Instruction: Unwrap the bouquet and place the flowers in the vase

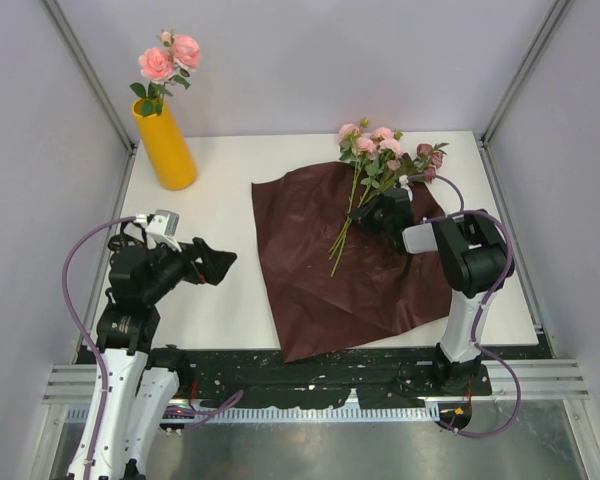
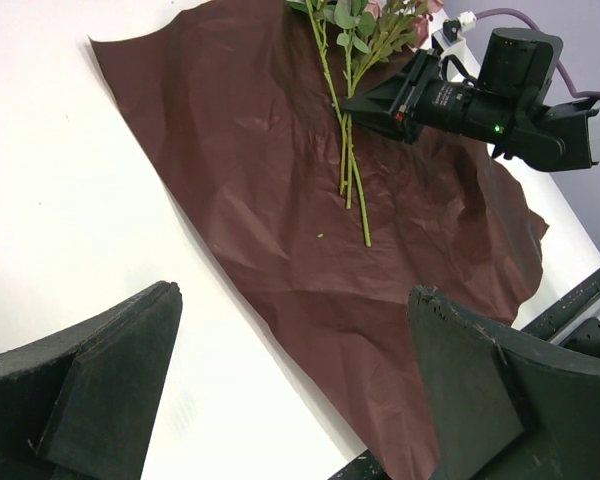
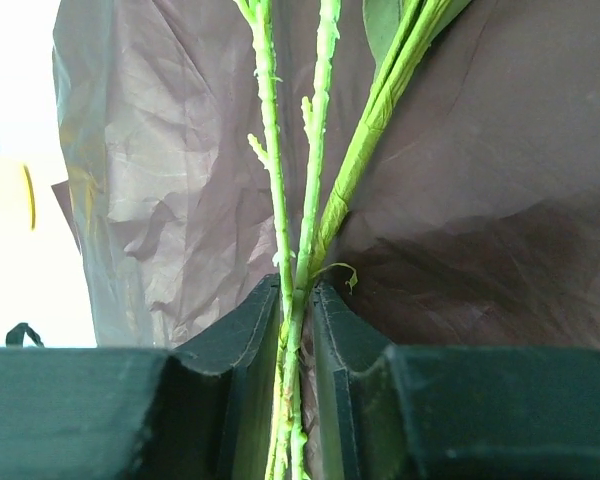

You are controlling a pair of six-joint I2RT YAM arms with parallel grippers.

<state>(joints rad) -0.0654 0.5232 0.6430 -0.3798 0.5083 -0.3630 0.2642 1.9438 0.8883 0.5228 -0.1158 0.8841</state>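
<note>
Well, the right gripper (image 3: 298, 300) had its two black fingers (image 3: 235, 330) squeezed close on the thin green stems (image 3: 305, 190) of the flowers (image 1: 382, 148), with nothing but stems between them. It held them about halfway along the stems, well above the cut ends. The flowers lay flat on the dark red paper (image 1: 320, 275), which was spread open and crinkly on the white table (image 1: 220, 215). Their pink and mauve heads pointed to the far side and poked out past the far edge of the paper, and their stem ends pointed back to the near side. The right arm reached in over the paper from the right. Over on the left, the left gripper (image 1: 216, 264) hung above the bare table with its fingers (image 2: 110, 390) spread wide apart and nothing in them. It was near the left edge of the paper and pointed toward it. Far from both grippers, the yellow vase (image 1: 166, 148) stood up straight in the far left corner of the table. Two pink roses (image 1: 170, 58) with green leaves stuck out of its top.
</note>
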